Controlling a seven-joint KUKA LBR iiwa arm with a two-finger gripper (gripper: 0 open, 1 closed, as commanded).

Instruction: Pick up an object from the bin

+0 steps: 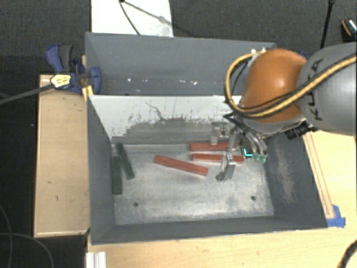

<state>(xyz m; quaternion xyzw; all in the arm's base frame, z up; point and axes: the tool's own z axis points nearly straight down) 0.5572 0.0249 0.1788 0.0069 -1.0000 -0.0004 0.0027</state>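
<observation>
A dark floor (33,32), perhaps carpet, lies all around, with thin cables (25,92) trailing across it.

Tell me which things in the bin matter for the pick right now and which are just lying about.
In play: tool; three red-brown bars beside it, mid-bin.
Lying about: two dark green bars, far left, away from the tool.

Upper red bar (202,146): right end hidden behind the gripper (225,171).
Middle red bar (206,157): stretch just short of the right end covered by the same gripper.
Arm (332,88): cut off by the right picture edge.
Bin (184,66), back-right corner: hidden behind orange cover (273,85).
Two dark green sticks (119,169): too small to tell whether touching or merely overlapping.
</observation>
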